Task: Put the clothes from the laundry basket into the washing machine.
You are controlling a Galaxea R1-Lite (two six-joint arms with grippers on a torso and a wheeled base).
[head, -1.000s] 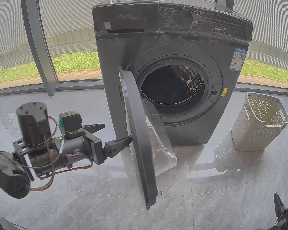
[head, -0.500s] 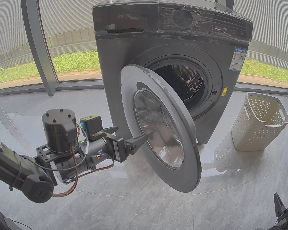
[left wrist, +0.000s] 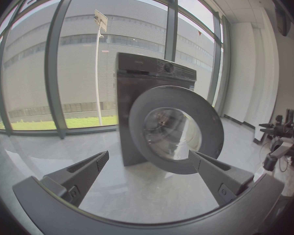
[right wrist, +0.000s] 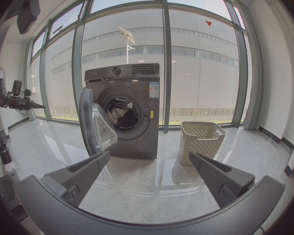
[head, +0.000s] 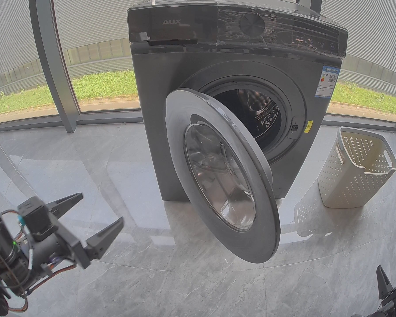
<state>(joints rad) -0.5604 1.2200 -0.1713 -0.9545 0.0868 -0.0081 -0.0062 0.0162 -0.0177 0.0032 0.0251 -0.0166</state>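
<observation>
The grey washing machine [head: 233, 67] stands in the middle with its round door [head: 224, 177] swung halfway across the drum opening [head: 251, 111]. The white laundry basket [head: 339, 172] stands on the floor to its right, and its perforated inner walls show below the rim. My left gripper [head: 100, 208] hangs low at the left, open and holding nothing, well clear of the door. The left wrist view looks between the open fingers [left wrist: 148, 154] at the door [left wrist: 176, 128]. My right gripper [head: 392, 263] is at the bottom right corner, open [right wrist: 148, 154], facing the machine [right wrist: 127, 108] and basket [right wrist: 201, 141].
A glass window wall with a dark pillar [head: 53, 53] runs behind the machine. Glossy grey marble floor [head: 163, 278] spreads in front, with free room between my grippers and the door.
The left gripper pushed the door from wide open to half shut, then drew back down and to the left, off the door. The door has kept its half-shut position.
</observation>
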